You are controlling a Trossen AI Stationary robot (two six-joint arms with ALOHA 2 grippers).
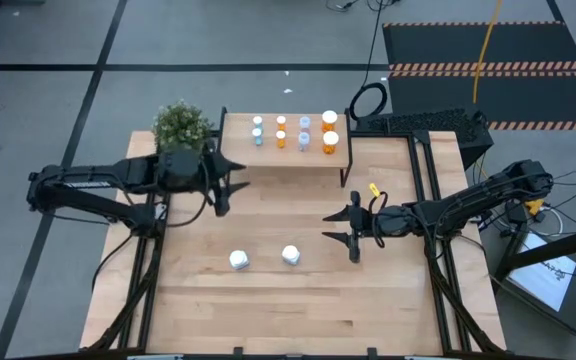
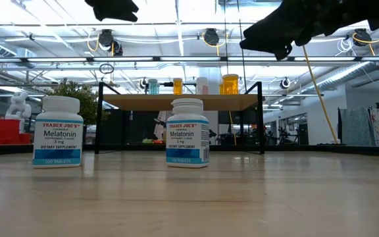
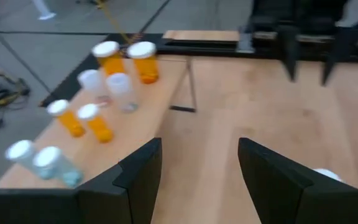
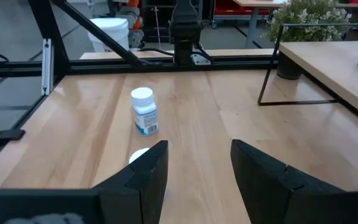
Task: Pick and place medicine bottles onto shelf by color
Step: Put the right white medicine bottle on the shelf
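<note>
Both pincers [image 1: 236, 178] [image 1: 352, 228] gape empty near shelf [image 1: 290, 155]. Low view alone reads Melatonin labels on two white bottles [image 2: 58, 131] [image 2: 188, 132].

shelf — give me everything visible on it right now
The shelf, a low light-wood rectangular board on thin black metal legs, stands level at the table's far edge beside a potted plant. Eight white-capped medicine bottles stand upright on it in two rows: pale blue, small orange, clear-whitish, then large orange. No gripper touches it.

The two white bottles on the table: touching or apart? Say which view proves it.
Apart. The high view shows bare tabletop between the left bottle and the right bottle; the low view shows the gap too.
</note>
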